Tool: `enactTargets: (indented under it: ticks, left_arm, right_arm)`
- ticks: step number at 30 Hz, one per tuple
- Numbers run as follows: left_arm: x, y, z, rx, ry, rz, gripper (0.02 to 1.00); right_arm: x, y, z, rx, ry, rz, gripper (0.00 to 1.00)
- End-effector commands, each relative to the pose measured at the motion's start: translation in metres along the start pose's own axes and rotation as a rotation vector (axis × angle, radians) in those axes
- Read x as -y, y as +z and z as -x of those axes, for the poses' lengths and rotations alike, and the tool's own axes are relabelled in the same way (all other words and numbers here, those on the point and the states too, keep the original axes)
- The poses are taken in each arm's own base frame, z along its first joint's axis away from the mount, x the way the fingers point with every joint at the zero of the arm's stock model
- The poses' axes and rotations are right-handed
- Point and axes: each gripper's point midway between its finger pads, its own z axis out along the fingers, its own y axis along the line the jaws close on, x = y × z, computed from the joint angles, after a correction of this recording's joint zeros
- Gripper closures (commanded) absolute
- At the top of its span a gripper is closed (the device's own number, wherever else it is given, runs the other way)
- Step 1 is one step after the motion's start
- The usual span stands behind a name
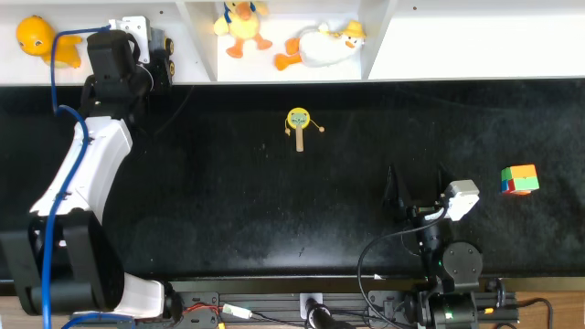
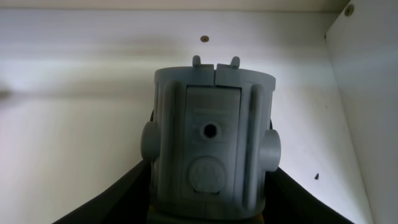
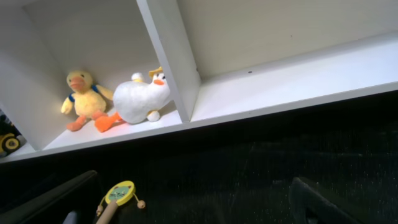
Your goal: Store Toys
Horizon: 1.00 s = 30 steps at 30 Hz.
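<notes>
My left gripper (image 1: pixel 137 41) is inside the shelf's left compartment, shut on a grey toy vehicle with black and yellow wheels (image 1: pixel 157 53). The left wrist view shows the toy's grey underside (image 2: pixel 208 143) held between my dark fingers (image 2: pixel 112 205), facing the compartment's back wall. A small yellow-green rattle drum on a stick (image 1: pixel 299 123) lies on the black table, also visible as the rattle (image 3: pixel 118 194). A multicoloured cube (image 1: pixel 519 180) sits at the table's right. My right gripper (image 1: pixel 416 192) is open low over the table near the front, with nothing between its fingers (image 3: pixel 323 199).
The white shelf (image 1: pixel 457 41) runs along the table's far edge. An orange-yellow duck (image 1: pixel 37 38) sits in the left compartment. A yellow duck plush (image 1: pixel 242 23) and a white duck plush (image 1: pixel 320 46) fill the middle one. The right compartment (image 3: pixel 298 68) has free room.
</notes>
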Motion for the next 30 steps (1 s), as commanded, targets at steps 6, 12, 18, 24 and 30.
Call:
enactTargets:
  ticks: [6,12,18,24,30]
  left_arm:
    - [0.0,0.009,0.003,0.003,-0.002,0.006,0.02]
    - [0.0,0.009,0.005,0.012,-0.001,0.007,0.02]
    - [0.0,-0.006,0.01,0.01,-0.002,0.009,0.02]
    - [-0.002,-0.055,0.009,-0.039,-0.002,0.024,0.02]
    - [-0.004,-0.111,-0.007,-0.119,0.0,0.036,0.02]
  right_arm:
    - [0.001,0.0,-0.003,0.003,0.008,-0.003,0.005]
    - [0.001,0.0,-0.003,0.003,0.008,-0.003,0.005]
    - [0.001,0.0,-0.003,0.003,0.008,-0.003,0.007]
    - [0.001,0.0,-0.003,0.003,0.008,-0.003,0.005]
    - [0.001,0.0,-0.003,0.003,0.008,-0.003,0.005]
